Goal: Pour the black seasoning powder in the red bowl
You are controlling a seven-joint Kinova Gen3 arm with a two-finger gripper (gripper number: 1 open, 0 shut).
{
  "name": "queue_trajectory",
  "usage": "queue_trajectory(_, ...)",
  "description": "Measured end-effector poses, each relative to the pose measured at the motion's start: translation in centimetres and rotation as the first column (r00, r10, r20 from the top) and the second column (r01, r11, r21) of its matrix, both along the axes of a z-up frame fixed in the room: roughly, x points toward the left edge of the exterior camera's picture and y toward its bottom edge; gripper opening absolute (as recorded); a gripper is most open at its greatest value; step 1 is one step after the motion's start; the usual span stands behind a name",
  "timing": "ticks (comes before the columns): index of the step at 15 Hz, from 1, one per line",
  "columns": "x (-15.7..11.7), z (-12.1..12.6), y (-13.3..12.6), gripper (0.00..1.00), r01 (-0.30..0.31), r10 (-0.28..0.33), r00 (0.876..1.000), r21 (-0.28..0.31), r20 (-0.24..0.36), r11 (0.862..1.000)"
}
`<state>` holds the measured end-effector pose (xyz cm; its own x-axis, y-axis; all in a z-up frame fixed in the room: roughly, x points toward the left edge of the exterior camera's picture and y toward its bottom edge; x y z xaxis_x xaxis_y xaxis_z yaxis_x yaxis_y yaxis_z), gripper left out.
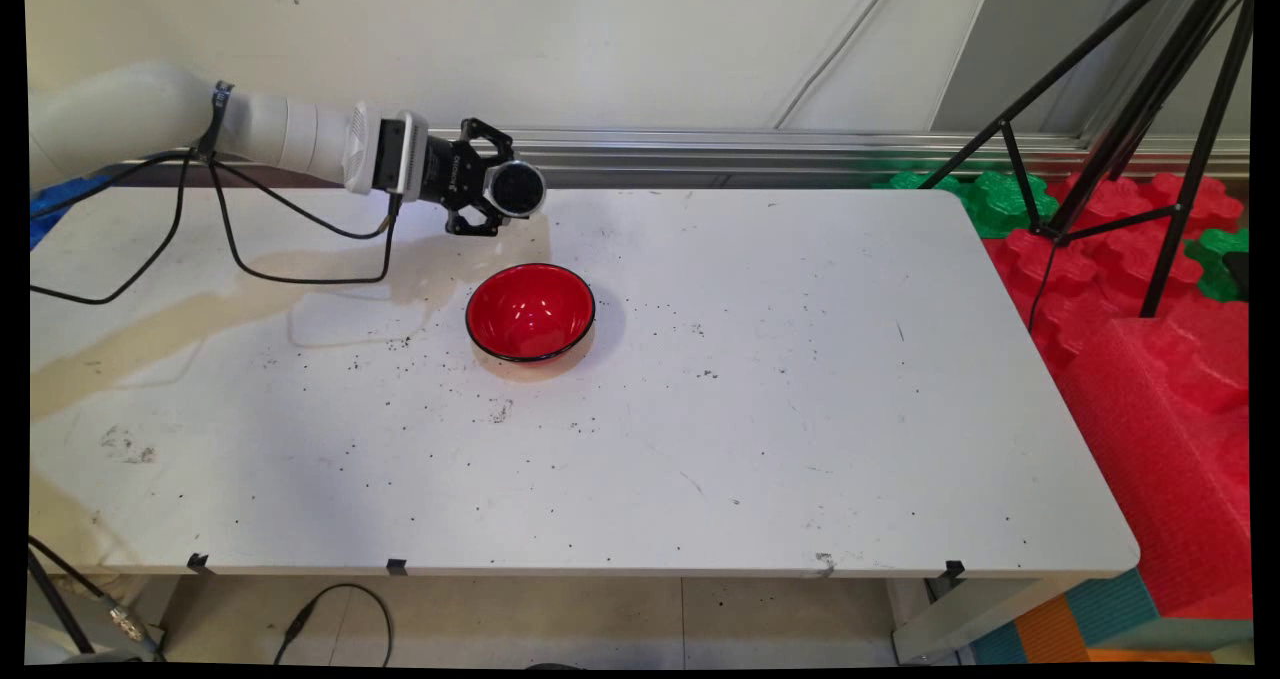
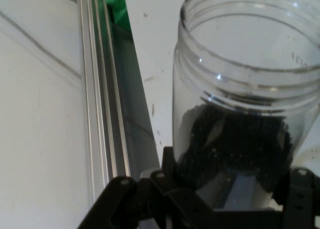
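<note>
Black two-finger gripper (image 1: 497, 191) clamped round clear plastic screw-neck jar (image 2: 240, 89) w/ dark granules at bottom, lidless, held sideways just behind red bowl w/ black rim (image 1: 530, 312) on white table (image 1: 800, 409). Jar prob light, rigid, slick; grip mid-body.

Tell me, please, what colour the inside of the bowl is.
Glossy red inside the bowl, with a black rim; the main view shows it best.

Fixed camera overlooks table (image 1: 800, 409) (hand camera close behind jar (image 2: 240, 89)).
</note>
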<state>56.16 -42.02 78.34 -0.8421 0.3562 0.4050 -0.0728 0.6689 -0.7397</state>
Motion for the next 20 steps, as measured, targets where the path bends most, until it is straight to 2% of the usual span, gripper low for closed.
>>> queue_trajectory(5, -0.6, -0.3, 0.7, 0.00, 0.063, -0.058, 0.995, -0.065, 0.075, 0.996)
queue_trajectory(10, -1.2, -0.5, 1.3, 0.00, 0.136, -0.113, 0.980, -0.135, 0.165, 0.981)
queue_trajectory(16, -1.8, -0.8, 2.0, 0.00, 0.233, -0.169, 0.945, -0.213, 0.280, 0.949)
queue_trajectory(20, -2.2, -0.8, 2.4, 0.00, 0.295, -0.196, 0.917, -0.257, 0.348, 0.920)
